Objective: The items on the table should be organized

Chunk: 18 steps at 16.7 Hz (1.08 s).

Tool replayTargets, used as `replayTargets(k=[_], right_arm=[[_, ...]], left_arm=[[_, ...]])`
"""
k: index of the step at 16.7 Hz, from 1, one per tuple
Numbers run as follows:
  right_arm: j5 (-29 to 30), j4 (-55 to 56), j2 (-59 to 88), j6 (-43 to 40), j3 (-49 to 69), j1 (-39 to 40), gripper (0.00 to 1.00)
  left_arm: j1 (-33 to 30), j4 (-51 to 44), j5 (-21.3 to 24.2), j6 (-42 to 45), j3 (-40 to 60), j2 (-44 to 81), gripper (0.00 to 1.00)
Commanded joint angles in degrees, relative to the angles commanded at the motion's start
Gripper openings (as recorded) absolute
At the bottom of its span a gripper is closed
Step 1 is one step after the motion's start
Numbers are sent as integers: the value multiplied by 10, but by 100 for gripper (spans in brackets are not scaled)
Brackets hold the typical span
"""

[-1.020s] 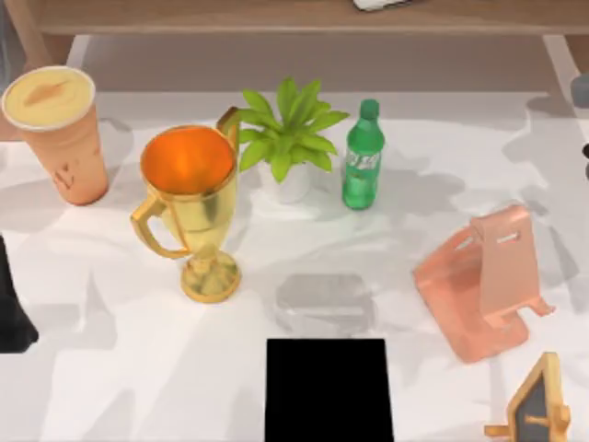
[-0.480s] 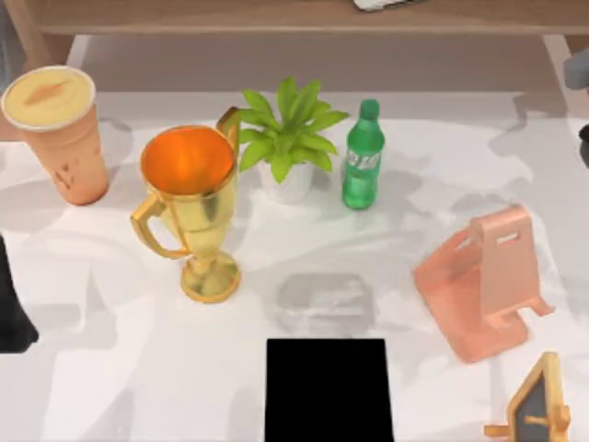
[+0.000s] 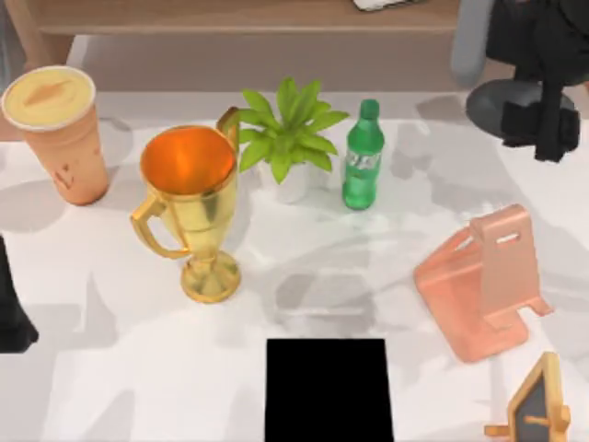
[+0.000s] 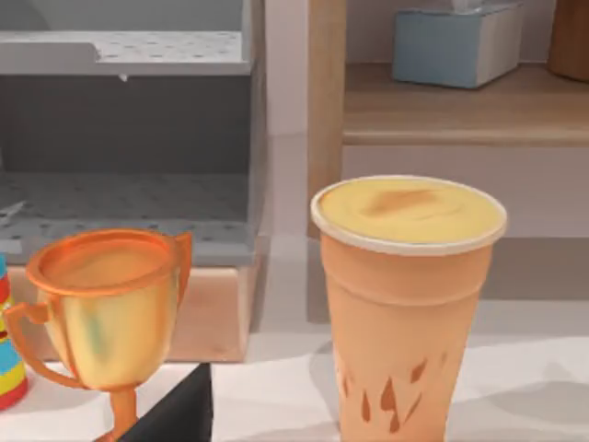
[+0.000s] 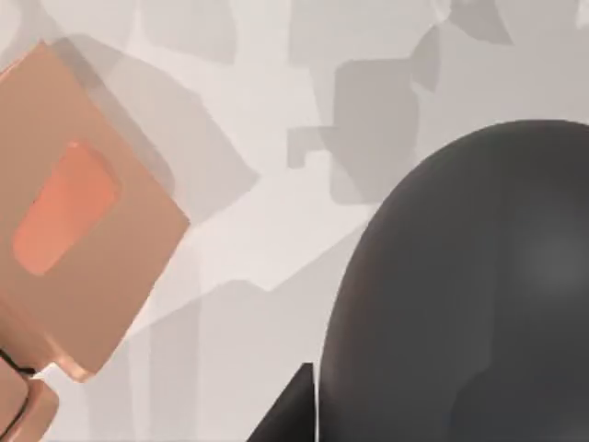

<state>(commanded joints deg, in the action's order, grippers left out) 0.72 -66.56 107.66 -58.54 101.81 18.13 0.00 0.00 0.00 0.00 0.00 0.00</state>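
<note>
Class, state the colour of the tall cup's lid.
Cream-yellow with a faint brownish smudge; the cup itself is peach. The left wrist view shows it best.

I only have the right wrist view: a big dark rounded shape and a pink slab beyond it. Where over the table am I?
Observer: Top view: your right pincer has the mouse at the table's back right corner, close to the shelf.
Operator: What is the pink slab?
Observer: A phone stand, standing on the right side, nearer the front than the mouse.
Operator: Where's the left arm?
Observer: Its pincer sits at the table's left edge, looking toward the cup at the back left.
</note>
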Motion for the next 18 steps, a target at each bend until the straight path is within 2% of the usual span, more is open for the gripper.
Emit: replayTargets(k=[5,11,15,18], right_arm=[[-1,34,-8,-242,-28,143,0],[-9,76,40,-509,-133,289,0],[-13,100,79,-624,-189,347,0],[-14,107,89,-652,-204,359,0]], left_arm=[[0,0,0,0,0,0,100],[0,0,0,0,0,0,100],[0,0,0,0,0,0,100],[0,0,0,0,0,0,100]])
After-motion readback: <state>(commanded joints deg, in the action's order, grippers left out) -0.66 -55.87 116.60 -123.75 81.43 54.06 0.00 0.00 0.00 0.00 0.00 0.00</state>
